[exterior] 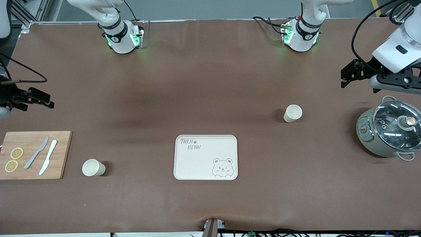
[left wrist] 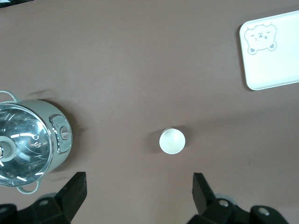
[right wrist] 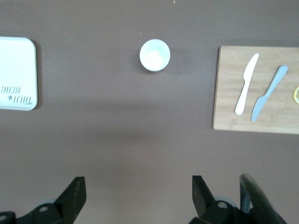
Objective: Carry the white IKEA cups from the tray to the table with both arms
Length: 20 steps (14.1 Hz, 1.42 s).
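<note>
Left hand (exterior: 345,77) spread wide, empty, above desk (exterior: 210,98) near pot (exterior: 389,131). Right hand (exterior: 46,100) spread, empty, over desk above cutting board (exterior: 34,154). Tray (exterior: 205,157) bare; one cup (exterior: 292,113) toward pot, other cup (exterior: 93,167) beside board, both on desk.

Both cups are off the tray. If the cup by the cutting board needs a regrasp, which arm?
Right. The right gripper, jaws open, hangs at the board's end of the table, with that cup in its wrist view. The left gripper hangs near the pot.
</note>
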Each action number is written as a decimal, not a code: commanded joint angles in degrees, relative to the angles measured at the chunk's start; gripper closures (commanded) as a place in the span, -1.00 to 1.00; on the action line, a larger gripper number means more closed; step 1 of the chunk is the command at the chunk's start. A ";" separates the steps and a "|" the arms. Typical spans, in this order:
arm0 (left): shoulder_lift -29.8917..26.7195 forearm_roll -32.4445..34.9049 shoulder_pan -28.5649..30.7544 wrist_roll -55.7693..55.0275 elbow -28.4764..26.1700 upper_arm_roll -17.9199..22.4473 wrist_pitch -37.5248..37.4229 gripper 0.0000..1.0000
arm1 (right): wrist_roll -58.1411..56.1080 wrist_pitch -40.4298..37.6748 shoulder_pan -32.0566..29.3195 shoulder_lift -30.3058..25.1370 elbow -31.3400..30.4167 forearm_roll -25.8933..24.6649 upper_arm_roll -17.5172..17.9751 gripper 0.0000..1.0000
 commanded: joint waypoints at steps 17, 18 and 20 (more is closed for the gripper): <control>0.96 -4.83 -1.74 2.68 1.41 5.36 -2.54 -1.00 | 5.56 2.97 2.24 -9.11 -6.45 -4.25 0.09 -1.00; 0.96 -4.91 -1.74 2.68 1.41 5.36 -2.54 -1.00 | 5.56 2.98 2.33 -9.21 -6.47 -4.25 0.09 -1.00; 0.96 -4.65 -1.65 2.68 1.41 5.36 -2.54 -1.00 | 5.56 2.80 2.42 -9.12 -6.38 -4.25 0.09 -1.00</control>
